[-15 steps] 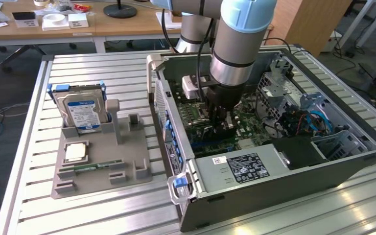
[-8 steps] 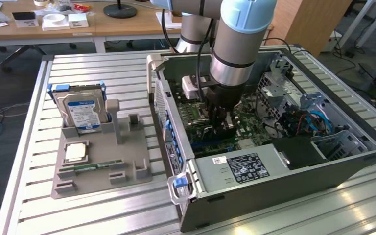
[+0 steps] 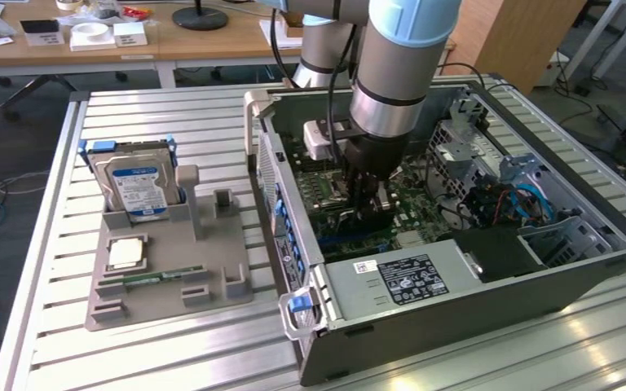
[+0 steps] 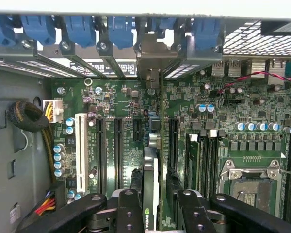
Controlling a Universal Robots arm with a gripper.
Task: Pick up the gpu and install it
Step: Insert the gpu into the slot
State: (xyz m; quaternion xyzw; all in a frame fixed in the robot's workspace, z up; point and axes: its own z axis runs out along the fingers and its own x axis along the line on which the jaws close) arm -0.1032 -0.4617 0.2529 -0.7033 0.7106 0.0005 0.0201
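Grey-blue arm (image 3: 400, 57) reaches straight down into the case (image 3: 455, 309); its fingers (image 4: 128, 213) flank the gpu (image 4: 150, 194), which stands on edge in a motherboard (image 4: 126, 145) slot; grip uncertain.

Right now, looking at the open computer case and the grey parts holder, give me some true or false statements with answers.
1. The gripper is inside the open black computer case. True.
2. The dark green gpu card stands on edge between the fingers, over the green motherboard. True.
3. The silver hard drive with the blue-white label lies inside the case. False: it stands in the grey parts holder.
4. The processor socket holds a fan. False: it is bare.
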